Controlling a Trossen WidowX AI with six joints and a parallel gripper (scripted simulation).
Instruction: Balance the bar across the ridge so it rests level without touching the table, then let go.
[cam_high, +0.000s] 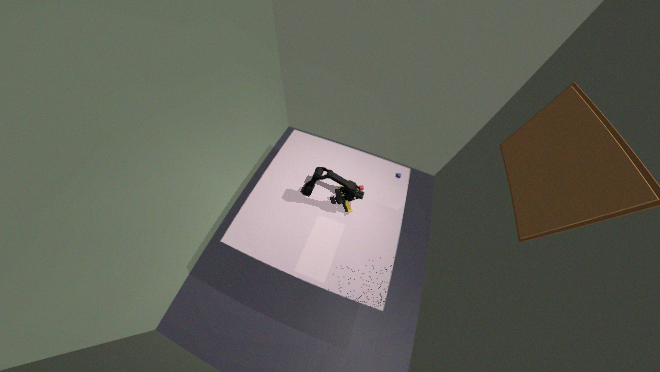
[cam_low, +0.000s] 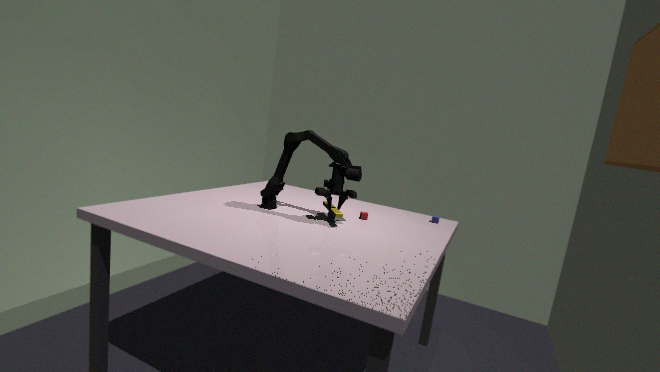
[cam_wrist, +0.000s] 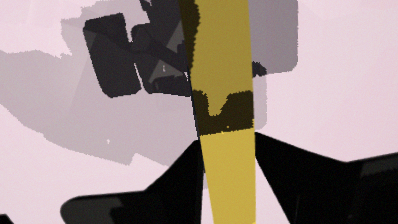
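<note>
The yellow bar (cam_high: 348, 206) (cam_low: 337, 213) (cam_wrist: 230, 175) runs lengthwise between the fingers and up through the wrist view. My gripper (cam_low: 334, 208) (cam_wrist: 225, 142) points down over the bar, its fingers at the bar's two long sides. The fingers are slightly parted and stand very close beside the bar, barely clear of it. Dark shadows of the arm and gripper lie around the bar. The ridge cannot be made out apart from the dark shapes beneath the bar. Whether the bar is level or its ends are clear of the table cannot be told.
A small red cube (cam_high: 361, 187) (cam_low: 364, 216) stands on the table (cam_high: 270, 210) (cam_low: 200, 225) near the gripper. A small blue cube (cam_high: 398, 175) (cam_low: 435, 219) lies farther off, near the table's far corner.
</note>
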